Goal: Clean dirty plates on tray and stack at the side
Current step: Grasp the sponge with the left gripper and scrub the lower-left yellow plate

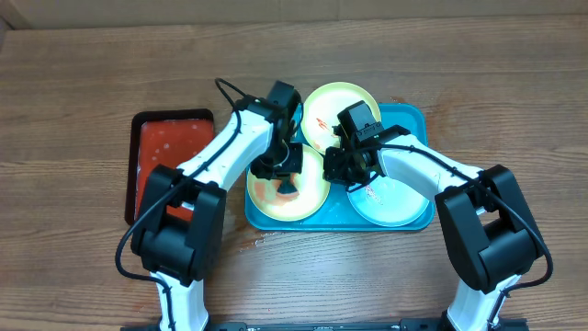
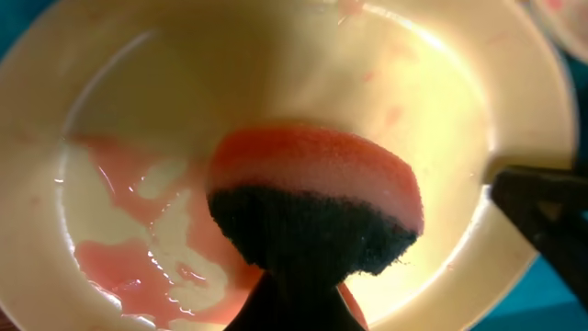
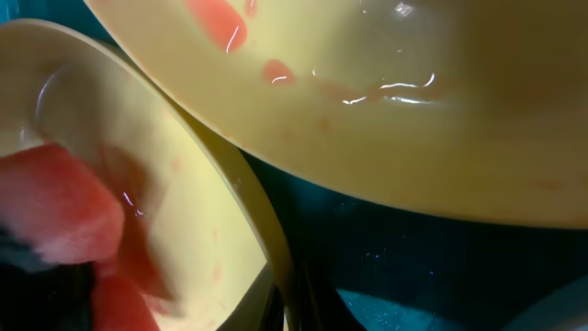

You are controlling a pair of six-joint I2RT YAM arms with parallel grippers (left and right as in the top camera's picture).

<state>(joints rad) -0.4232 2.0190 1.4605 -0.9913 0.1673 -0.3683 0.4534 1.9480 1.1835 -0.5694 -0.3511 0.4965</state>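
The blue tray (image 1: 418,119) holds three dirty plates. My left gripper (image 1: 288,175) is shut on an orange sponge with a dark scrub side (image 2: 312,202), pressing it into the front-left yellow-green plate (image 1: 271,198), where a red smear (image 2: 138,248) spreads over the white centre. At that plate's right edge, my right gripper (image 1: 331,170) is shut on the rim (image 3: 280,267); one of its fingers (image 2: 542,207) shows in the left wrist view. A second yellow-green plate (image 1: 326,106) lies at the back with red spots (image 3: 220,18). The light blue plate (image 1: 390,207) sits front right, partly under my right arm.
A smaller red tray with a black edge (image 1: 170,152) lies on the wooden table just left of the blue tray, partly under my left arm. My right arm reaches over the middle of the blue tray.
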